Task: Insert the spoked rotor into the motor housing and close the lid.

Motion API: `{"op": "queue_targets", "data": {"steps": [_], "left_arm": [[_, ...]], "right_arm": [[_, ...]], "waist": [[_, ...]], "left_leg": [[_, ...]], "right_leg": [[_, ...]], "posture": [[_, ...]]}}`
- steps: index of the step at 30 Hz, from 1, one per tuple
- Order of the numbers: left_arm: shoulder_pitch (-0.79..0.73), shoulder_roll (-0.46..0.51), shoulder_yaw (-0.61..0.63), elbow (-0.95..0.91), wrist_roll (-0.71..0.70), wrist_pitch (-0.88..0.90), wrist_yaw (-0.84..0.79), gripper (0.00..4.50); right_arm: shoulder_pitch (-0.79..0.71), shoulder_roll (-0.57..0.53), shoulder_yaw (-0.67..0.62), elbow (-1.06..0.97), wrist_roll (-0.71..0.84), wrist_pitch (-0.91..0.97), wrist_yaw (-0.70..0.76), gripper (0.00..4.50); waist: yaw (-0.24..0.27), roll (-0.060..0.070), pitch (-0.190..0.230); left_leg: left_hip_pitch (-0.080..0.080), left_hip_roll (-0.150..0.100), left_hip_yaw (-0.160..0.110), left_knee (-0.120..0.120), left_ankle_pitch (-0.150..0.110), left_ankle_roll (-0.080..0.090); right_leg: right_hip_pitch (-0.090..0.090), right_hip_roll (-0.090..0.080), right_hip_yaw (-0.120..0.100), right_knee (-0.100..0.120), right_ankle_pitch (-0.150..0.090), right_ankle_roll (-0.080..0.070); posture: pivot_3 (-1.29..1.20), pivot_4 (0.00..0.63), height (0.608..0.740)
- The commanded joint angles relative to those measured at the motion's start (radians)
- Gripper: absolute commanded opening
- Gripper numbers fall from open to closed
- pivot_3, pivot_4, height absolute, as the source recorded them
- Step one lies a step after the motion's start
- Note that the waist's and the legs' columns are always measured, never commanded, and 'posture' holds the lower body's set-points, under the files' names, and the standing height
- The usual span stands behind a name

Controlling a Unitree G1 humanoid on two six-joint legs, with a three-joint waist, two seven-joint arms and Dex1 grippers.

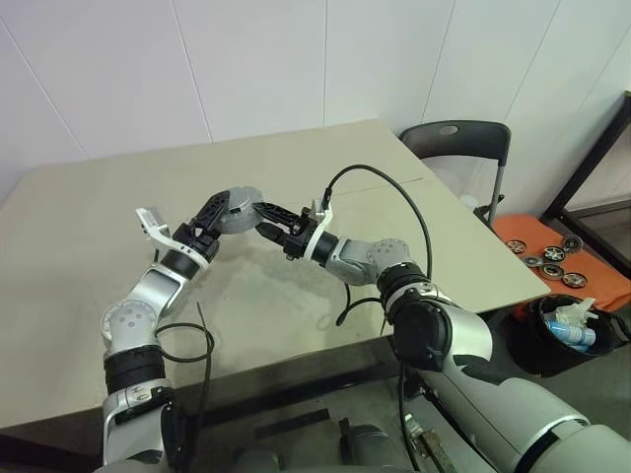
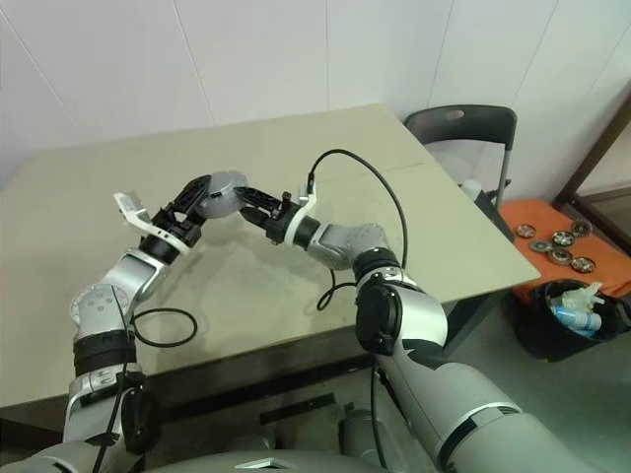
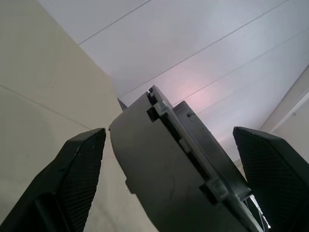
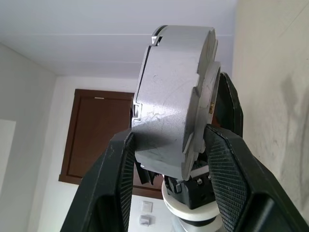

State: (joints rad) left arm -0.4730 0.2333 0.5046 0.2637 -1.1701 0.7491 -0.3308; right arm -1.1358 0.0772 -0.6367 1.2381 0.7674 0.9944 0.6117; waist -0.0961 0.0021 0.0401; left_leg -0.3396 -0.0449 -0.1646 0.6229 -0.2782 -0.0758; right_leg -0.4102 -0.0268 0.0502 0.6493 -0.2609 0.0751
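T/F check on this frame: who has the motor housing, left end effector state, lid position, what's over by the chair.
1. The right end effector is shut on the motor housing. True.
2. The left end effector is clamped on the housing too. False: its fingers stand wide open on either side of the housing, with gaps showing.
3. The housing rests on the table. False: it is held up above the tabletop, between the two arms.
4. The lid is closed on the housing. True: its plain grey outer face shows and no windings are visible.
5. A cluster of small dark-rimmed wheels lies on an orange surface beyond the chair. True.
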Motion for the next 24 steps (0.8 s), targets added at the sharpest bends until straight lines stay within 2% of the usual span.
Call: {"op": "queue_targets", "data": {"steps": [1,13,19,24], "left_arm": [[-0.032,-0.001,-0.005,-0.002,0.013,-0.01,-0.019,4.49],[-0.055,-0.023,-0.021,-0.003,0.037,0.004,-0.019,4.49],[-0.07,-0.026,0.005,-0.007,0.017,0.004,0.008,4.49],[-0.102,-0.065,0.052,-0.008,-0.035,-0.012,0.074,4.49]], "right_arm": [[-0.049,0.003,-0.009,-0.056,0.029,0.0,0.018,2.11],[-0.04,-0.001,-0.003,-0.066,0.029,-0.001,0.007,2.11],[-0.037,0.001,-0.004,-0.067,0.029,-0.004,0.001,2.11],[-0.034,0.004,-0.004,-0.067,0.028,-0.009,-0.006,2.11]], "waist": [[0.0,0.0,0.0],[0.0,0.0,0.0],[0.001,0.0,0.0],[0.001,-0.001,0.0]], "left_leg": [[0.0,0.0,0.0,0.0,0.0,0.0],[0.0,0.0,0.0,0.001,0.0,0.0],[0.0,0.0,0.0,0.001,0.0,0.0],[0.0,0.0,0.0,0.001,0.0,0.0]], "right_leg": [[0.0,0.0,0.0,0.0,0.0,0.0],[0.0,0.0,0.0,0.0,0.0,0.0],[0.0,0.0,0.0,0.0,0.0,0.0],[0.0,0.0,0.0,0.0,0.0,0.0]], "posture": [[0.0,0.0,0.74],[0.0,0.0,0.74],[0.0,0.0,0.74],[0.0,0.0,0.74]]}}
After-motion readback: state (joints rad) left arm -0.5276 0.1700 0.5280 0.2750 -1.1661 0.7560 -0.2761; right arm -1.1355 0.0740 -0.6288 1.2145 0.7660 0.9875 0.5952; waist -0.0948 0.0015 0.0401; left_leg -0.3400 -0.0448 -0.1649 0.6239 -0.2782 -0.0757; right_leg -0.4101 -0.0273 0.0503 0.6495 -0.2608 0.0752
